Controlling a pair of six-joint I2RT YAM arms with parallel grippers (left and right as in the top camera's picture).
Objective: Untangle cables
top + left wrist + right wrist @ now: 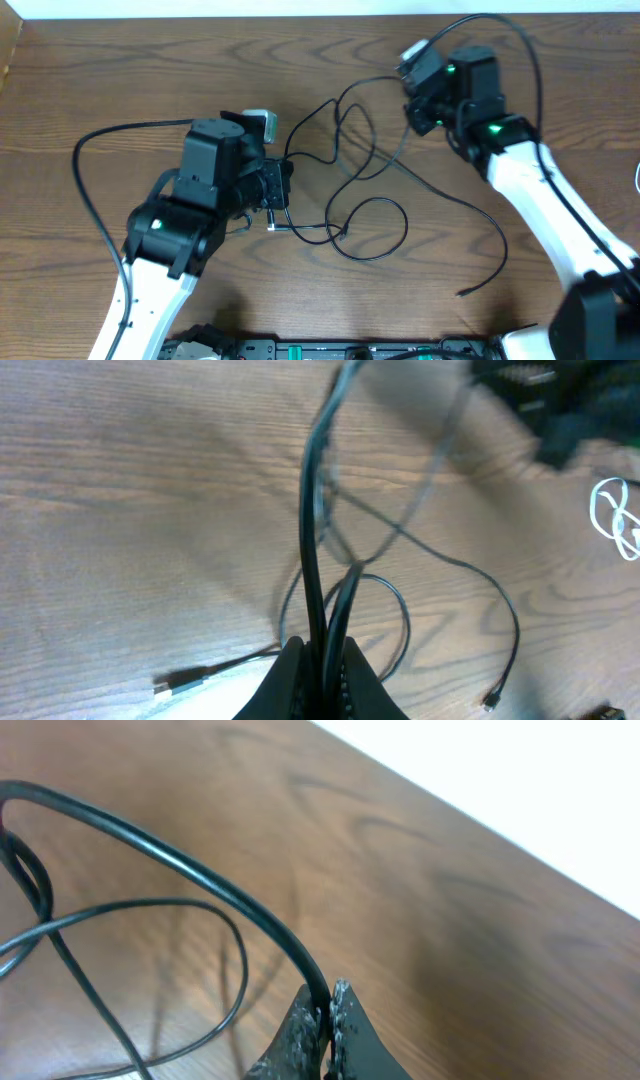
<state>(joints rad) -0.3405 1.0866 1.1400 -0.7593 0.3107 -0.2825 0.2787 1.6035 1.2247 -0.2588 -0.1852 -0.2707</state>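
Cables (340, 230) — black, loops crossed mid-bench (100, 80). Left fingers (285, 680) clenched on strands; right fingers (295, 1040) clenched on one. Untangling judged barely begun — crossings remain.

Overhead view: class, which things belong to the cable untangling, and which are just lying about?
Job: tangled thin black cables; thin white looped cable, lying apart; left gripper and right gripper, jaws shut on black cables.
Lying about: brown wooden table; thick black arm cable.

A robotics lab bench: a left arm (150, 285) and right arm (542, 195) mounted at a wood-grain table (100, 60)
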